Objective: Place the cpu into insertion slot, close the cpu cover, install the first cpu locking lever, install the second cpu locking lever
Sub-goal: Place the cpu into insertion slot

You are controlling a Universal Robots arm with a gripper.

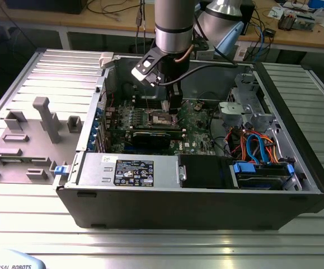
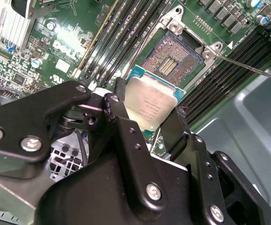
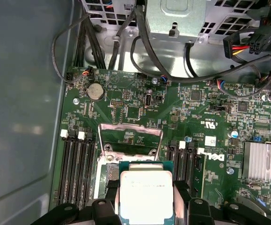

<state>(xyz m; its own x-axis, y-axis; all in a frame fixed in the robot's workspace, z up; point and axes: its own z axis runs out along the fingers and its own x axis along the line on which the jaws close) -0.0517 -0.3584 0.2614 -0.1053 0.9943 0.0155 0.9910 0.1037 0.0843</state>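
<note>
Claw: the claw (image 1: 170, 112) (image 2: 149, 107) (image 3: 147, 208) hangs from the arm inside the open computer case (image 1: 296, 185). Its two black fingers (image 2: 118, 93) are closed partway, pressed on opposite edges of the chip.
Chip: the chip (image 2: 150, 104) (image 3: 146, 197) is held flat between the fingers, silvery top up and green rim showing. It sits above the socket, not seated in it.
Socket: the socket (image 1: 162, 117) (image 2: 172, 58) lies near the middle of the green board (image 3: 140, 108), between two banks of long black memory slots (image 2: 121, 37) (image 3: 74, 168). Its dark centre is bare and uncovered.
Cover: the cover (image 3: 131, 127) stands raised on its hinge at the socket's far edge in the first wrist view. The board shows through its window.
Lever: a thin metal lever (image 2: 247, 65) sticks out from one socket corner over the memory slots, unlatched.
Board extras: a round battery (image 3: 95, 91) sits toward the board's edge by the case wall, and a finned metal block (image 3: 264, 161) toward the opposite edge.
Case: it lies open on a ridged metal table (image 1: 162, 246), with a black card (image 1: 150, 136) beside the socket.
Table's side at the exterior view's left: grey blocks (image 1: 47, 117) stand beside the case.
</note>
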